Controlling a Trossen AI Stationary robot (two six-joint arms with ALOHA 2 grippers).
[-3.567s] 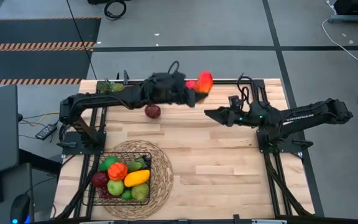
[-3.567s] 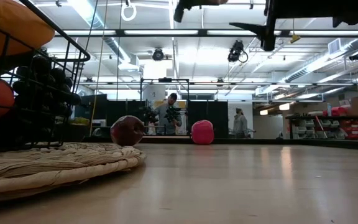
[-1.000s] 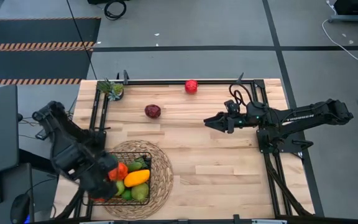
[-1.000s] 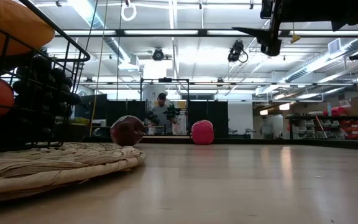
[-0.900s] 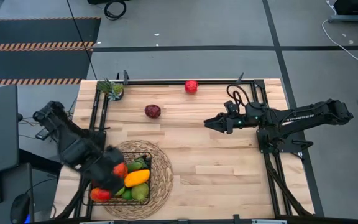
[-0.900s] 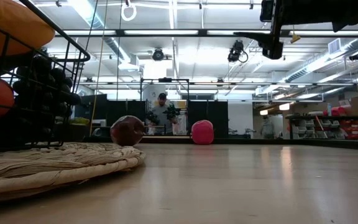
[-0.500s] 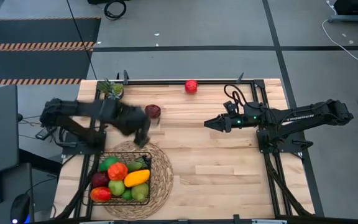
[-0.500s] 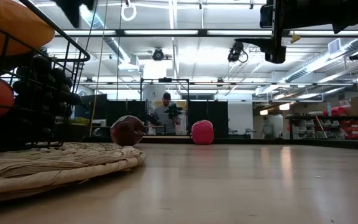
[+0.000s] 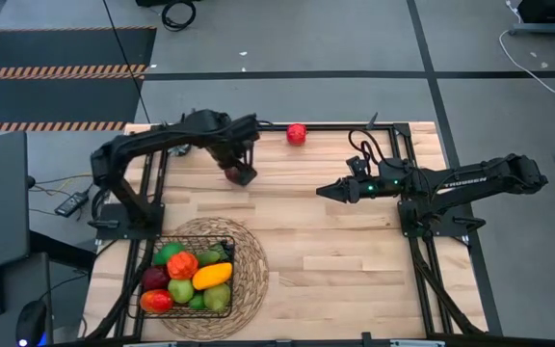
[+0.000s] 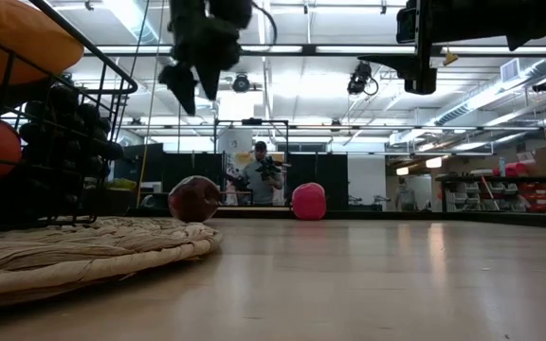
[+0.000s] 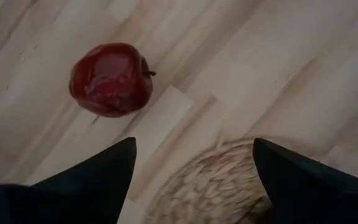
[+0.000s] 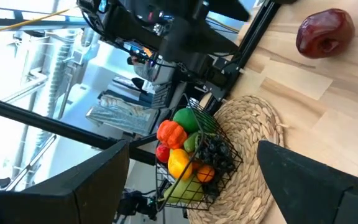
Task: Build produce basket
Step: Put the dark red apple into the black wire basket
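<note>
Since a second ago the left arm has been swung away from the basket [image 9: 189, 280], and in the high view the left gripper [image 9: 243, 174] is now held over the dark red apple [image 9: 234, 173] at the far side of the table [image 9: 335, 251], hiding most of it; a bright red apple [image 9: 297, 134] is left near the far edge, and the basket, set on the round woven mat [image 9: 251, 270] at the near left, is already filled with produce. The right gripper [image 9: 322, 190] is parked near the table's middle with its fingers spread, unchanged. In the low view the left gripper [image 10: 197, 64] is seen hanging above the dark red apple [image 10: 194, 199], well clear of it, with the bright red apple [image 10: 308, 202] beside it farther back and a person seen in the room beyond. In the left wrist view the fingers are spread wide and nothing is held; the dark red apple [image 11: 110, 79] lies ahead of them on bare wood, and the mat's edge [image 11: 197, 186] is seen between them. In the right wrist view the filled basket [image 12: 194, 162], the mat and the dark red apple [image 12: 325, 32] are shown. A drop into the basket is judged finished, and a descent onto the dark apple appears due next.
</note>
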